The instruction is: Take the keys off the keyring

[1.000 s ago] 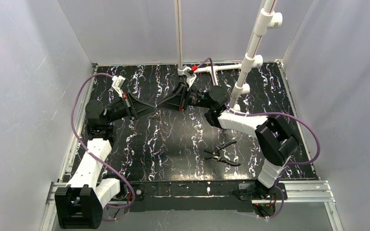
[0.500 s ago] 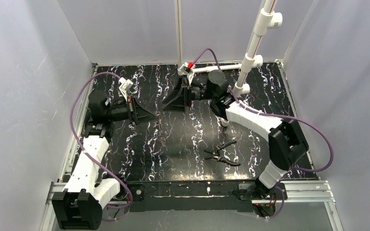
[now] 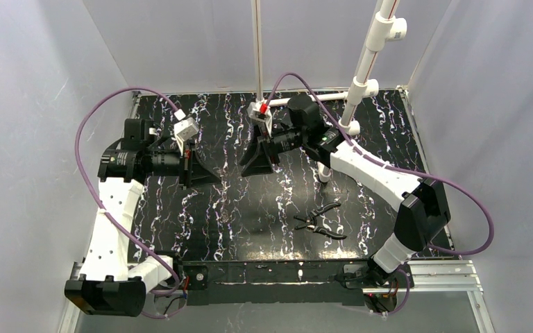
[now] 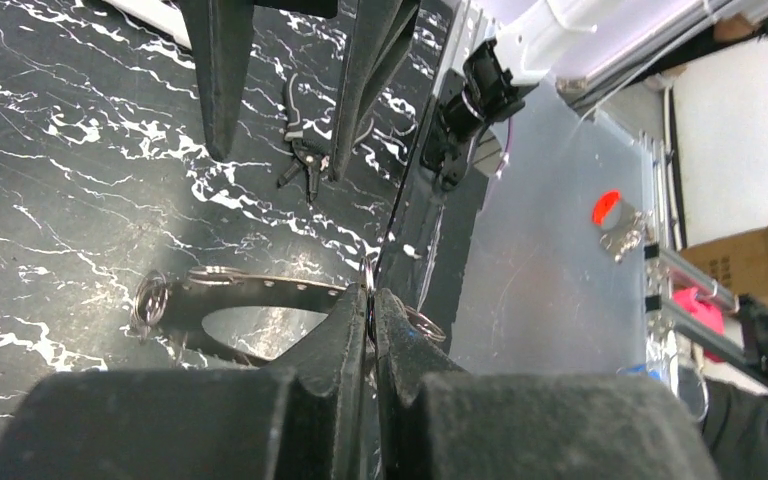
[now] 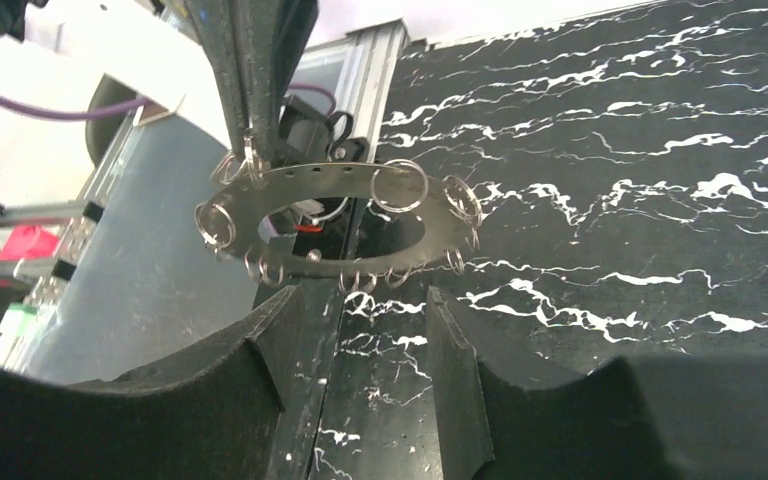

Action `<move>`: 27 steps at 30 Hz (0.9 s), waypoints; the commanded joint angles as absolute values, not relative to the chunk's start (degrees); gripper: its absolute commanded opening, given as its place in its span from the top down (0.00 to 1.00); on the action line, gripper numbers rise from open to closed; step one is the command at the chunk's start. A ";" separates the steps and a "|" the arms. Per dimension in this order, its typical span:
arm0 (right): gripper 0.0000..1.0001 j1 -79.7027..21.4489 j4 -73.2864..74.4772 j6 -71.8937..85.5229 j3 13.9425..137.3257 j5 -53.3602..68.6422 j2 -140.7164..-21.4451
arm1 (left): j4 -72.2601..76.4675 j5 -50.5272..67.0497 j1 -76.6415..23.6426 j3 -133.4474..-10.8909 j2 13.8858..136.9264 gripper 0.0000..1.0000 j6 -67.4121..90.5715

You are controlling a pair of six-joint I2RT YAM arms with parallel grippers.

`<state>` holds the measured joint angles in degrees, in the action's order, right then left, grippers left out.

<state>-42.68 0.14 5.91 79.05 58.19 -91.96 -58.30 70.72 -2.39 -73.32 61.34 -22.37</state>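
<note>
**Q:** Where's the keyring?
**A:** The keyring [image 5: 330, 182] is in the air over the middle of the tabletop [image 3: 236, 215], a bit toward the far edge, between my two hands. It's a flat silvery oval band with small wire rings [image 5: 398, 186] threaded along the rim. I can't make out any actual keys.

**Q:** Hands?
**A:** My left hand [image 4: 370, 300] is clenched on one of the small wire rings near one end of the band. My right hand [image 5: 362, 295] is spread and holds nothing. It faces the band, close but not touching.

**Q:** What does the next move hinge on?
**A:** The band's long axis lies crosswise to my right hand's reach, and its free end is away from the left grip. My guess is the right hand goes straight ahead onto a rim ring. The pliers [image 3: 319, 222] lie toward the near edge, right of middle, well apart from both hands.
</note>
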 commanded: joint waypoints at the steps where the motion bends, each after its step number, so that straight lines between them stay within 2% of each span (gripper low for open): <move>1: 0.45 -44.89 7.52 -1.39 83.79 59.96 -90.76 | -72.36 70.18 -4.52 -78.46 63.29 1.00 -37.46; 8: 0.48 -48.33 12.76 -5.76 87.78 58.56 -91.98 | -72.78 64.13 -10.95 -79.87 63.98 1.00 -40.39; 27: 0.56 -51.96 17.18 -8.86 88.77 56.34 -93.24 | -69.50 62.44 -14.26 -81.74 67.05 1.00 -37.15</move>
<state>-51.27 16.80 -7.81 86.59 56.64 -92.55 -70.26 61.17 -13.72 -79.90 67.29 -38.28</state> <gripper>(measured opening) 0.449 0.023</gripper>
